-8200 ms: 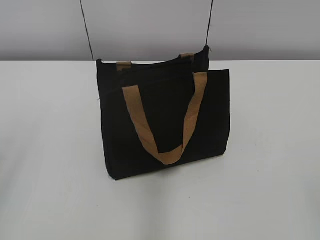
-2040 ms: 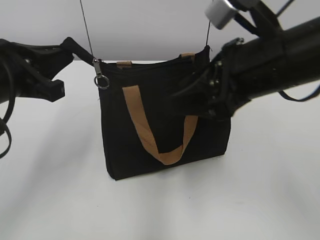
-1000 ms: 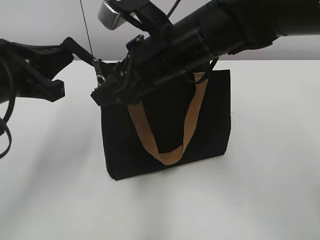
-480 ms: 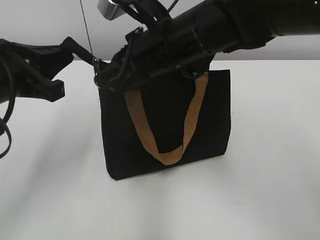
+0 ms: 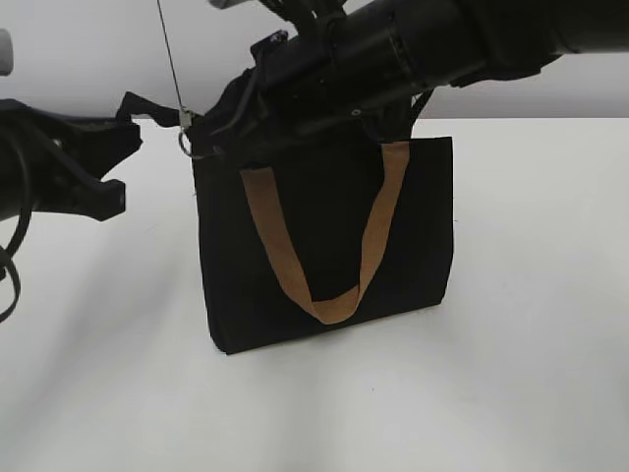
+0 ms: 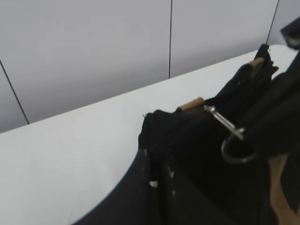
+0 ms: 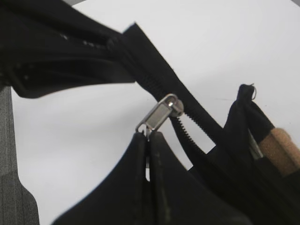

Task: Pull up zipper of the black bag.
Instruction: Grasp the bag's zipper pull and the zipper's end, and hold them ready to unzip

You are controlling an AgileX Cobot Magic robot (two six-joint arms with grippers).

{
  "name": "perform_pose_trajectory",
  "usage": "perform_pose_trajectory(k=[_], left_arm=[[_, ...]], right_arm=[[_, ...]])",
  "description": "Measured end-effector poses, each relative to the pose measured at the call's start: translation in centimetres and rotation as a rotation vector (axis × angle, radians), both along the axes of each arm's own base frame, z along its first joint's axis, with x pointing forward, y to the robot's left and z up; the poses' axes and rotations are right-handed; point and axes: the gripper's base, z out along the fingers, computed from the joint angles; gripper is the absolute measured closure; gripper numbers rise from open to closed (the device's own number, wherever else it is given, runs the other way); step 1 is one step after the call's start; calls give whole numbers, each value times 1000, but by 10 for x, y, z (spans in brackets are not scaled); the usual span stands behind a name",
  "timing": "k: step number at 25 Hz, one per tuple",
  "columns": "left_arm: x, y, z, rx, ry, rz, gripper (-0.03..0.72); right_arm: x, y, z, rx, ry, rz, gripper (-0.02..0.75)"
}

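The black bag (image 5: 324, 246) is seen standing upright on the white desk (image 5: 511, 374), one tan strap handle (image 5: 324, 295) hanging in a loop down its front face. The zipper (image 7: 164, 110) runs along the top edge; its silver slider sits near the bag's left end in the exterior view, with the ring-shaped pull (image 6: 236, 149) hanging from it in the left wrist view. The right gripper (image 7: 149, 140) is closed with fingertips pressed together on the metal pull just below the slider. The left gripper (image 5: 138, 108) is seen at the bag's left top corner, apparently pinching the black fabric tail there, though the closure cannot be told for certain. The bag is judged light, soft and collapsible: the cloth would be expected to fold or be dragged along with the slider unless the end of the zip line is held taut. The pull is small, smooth metal and is judged liable to slip from the pads; a firm pinch close to the slider is advised. The teeth beside the slider appear parted, so the closing is judged barely begun.
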Motion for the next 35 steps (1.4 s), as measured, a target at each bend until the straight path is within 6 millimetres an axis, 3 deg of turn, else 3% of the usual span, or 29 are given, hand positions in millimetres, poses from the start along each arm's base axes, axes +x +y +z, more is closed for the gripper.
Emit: perform_pose_trajectory(k=[3, 10, 17, 22, 30, 35], left_arm=[[0, 1, -6, 26, 45, 4, 676], [1, 1, -22, 87, 151, 10, 678], [1, 1, -24, 98, 168, 11, 679], [6, 13, -26, 120, 187, 57, 679], [10, 22, -27, 120, 190, 97, 679], [10, 22, -27, 121, 192, 97, 679]], right_arm=[[0, -5, 8, 22, 10, -25, 738], [5, -17, 7, 20, 79, -46, 738], [7, -21, 6, 5, 80, -48, 738], [10, -27, 4, -35, 58, -48, 738], [22, -45, 3, -34, 61, -113, 738], [34, -69, 3, -30, 81, -161, 738]])
